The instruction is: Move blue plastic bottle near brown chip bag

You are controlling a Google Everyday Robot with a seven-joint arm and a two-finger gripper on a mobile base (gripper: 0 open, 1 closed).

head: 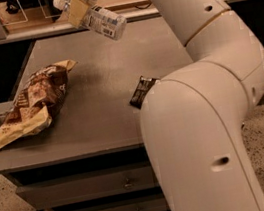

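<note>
At 12 o'clock your gripper (78, 9) pinches the tilted blue plastic bottle (105, 23) — released high, it could roll (away from the brown chip bag (32, 102)).

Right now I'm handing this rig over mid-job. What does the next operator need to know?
Gripper: shut on the blue plastic bottle, holding it tilted in the air over the far side of the table.
Brown chip bag: lying on the left part of the table, well apart from the bottle.
Dark snack bar wrapper: on the table by the arm, not part of the job.
Done: bottle grasped and lifted.
Left: carry it toward the bag, set it down beside it, release.
</note>
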